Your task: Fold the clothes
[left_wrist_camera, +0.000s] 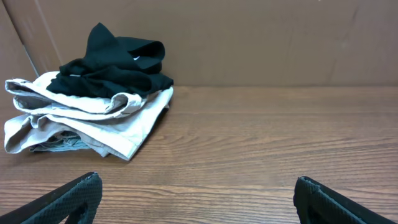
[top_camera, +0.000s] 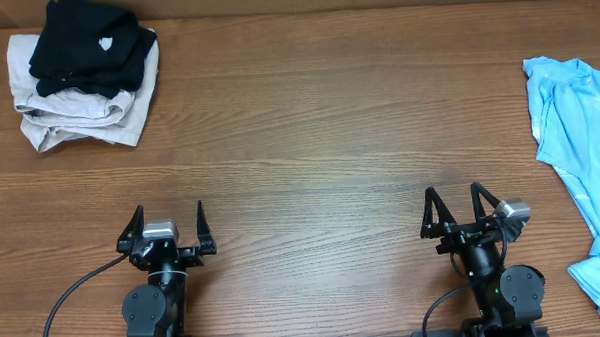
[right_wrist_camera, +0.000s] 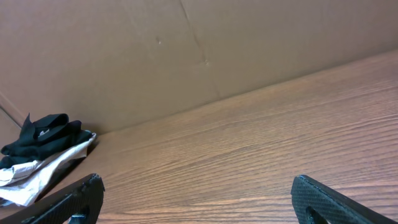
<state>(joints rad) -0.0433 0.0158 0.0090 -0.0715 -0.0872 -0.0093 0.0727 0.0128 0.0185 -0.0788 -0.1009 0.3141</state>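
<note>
Bench [top_camera: 309, 138]: wood-grain top, backed along the 12 o'clock side by a brown cardboard wall [left_wrist_camera: 280, 37].

Item 1. Sky-blue T-shirt [top_camera: 563, 109]: lies rumpled and unfolded at the 3 o'clock edge of the bench and trails down toward 4 o'clock. Part of it is cut off by the frame. A trace of white and red-orange print shows at that edge. No hand touches it.

Item 2. Beige garment [top_camera: 78, 111]: loosely folded, at the 10 o'clock corner, close to the wall.

Item 3. Black garment [top_camera: 86, 46]: bunched on top of the beige one, with a small white mark on the cloth.

Item 4. Left hand [top_camera: 169, 208]: at 7 o'clock, near the front edge, fingers [left_wrist_camera: 68, 200] spread wide with nothing between them and pointing toward 12 o'clock. Its wrist view looks at the two-garment pile.

Item 5. Right hand [top_camera: 453, 191]: at 5 o'clock, fingers [right_wrist_camera: 68, 200] likewise spread wide and empty, pointing toward 12 o'clock. It is the nearer hand to the T-shirt, apart from it, with bare bench between.
</note>
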